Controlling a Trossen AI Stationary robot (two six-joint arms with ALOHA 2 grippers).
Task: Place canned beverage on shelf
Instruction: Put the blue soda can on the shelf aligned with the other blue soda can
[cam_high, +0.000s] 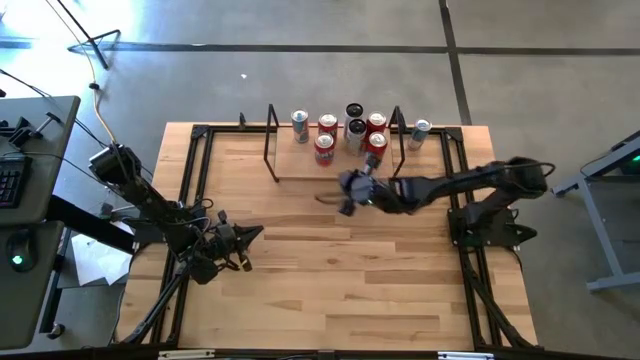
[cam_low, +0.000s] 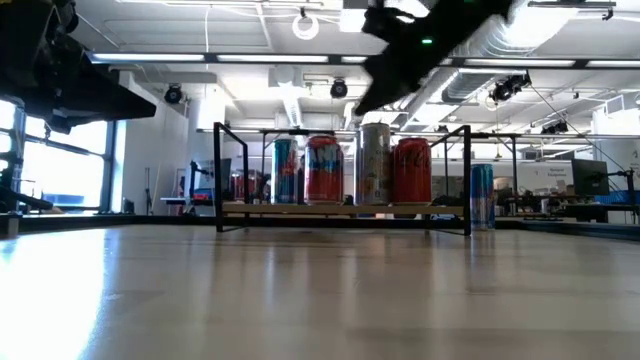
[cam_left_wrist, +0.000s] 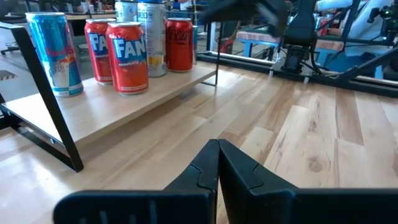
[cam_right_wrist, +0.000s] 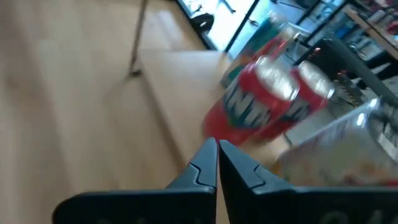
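Observation:
The shelf (cam_high: 300, 178) is a low light-wood plank with black rod frames, at the table's far middle. Several cans stand upright on it: red ones (cam_high: 324, 149), two silver ones (cam_high: 355, 131) and a blue-silver one (cam_high: 300, 124). One more blue-silver can (cam_high: 420, 132) stands on the table just right of the shelf; it also shows in the low view (cam_low: 482, 195). My right gripper (cam_high: 350, 192) is shut and empty, raised above the table by the shelf's near edge, close to the red cans (cam_right_wrist: 261, 106). My left gripper (cam_high: 252, 236) is shut and empty at the table's left middle.
A black frame (cam_high: 200, 135) runs along the table's edges. Bare wood lies between the shelf and the table's near edge. The right arm (cam_high: 470, 180) reaches in from the right side. A desk with a keyboard (cam_high: 10, 180) stands left of the table.

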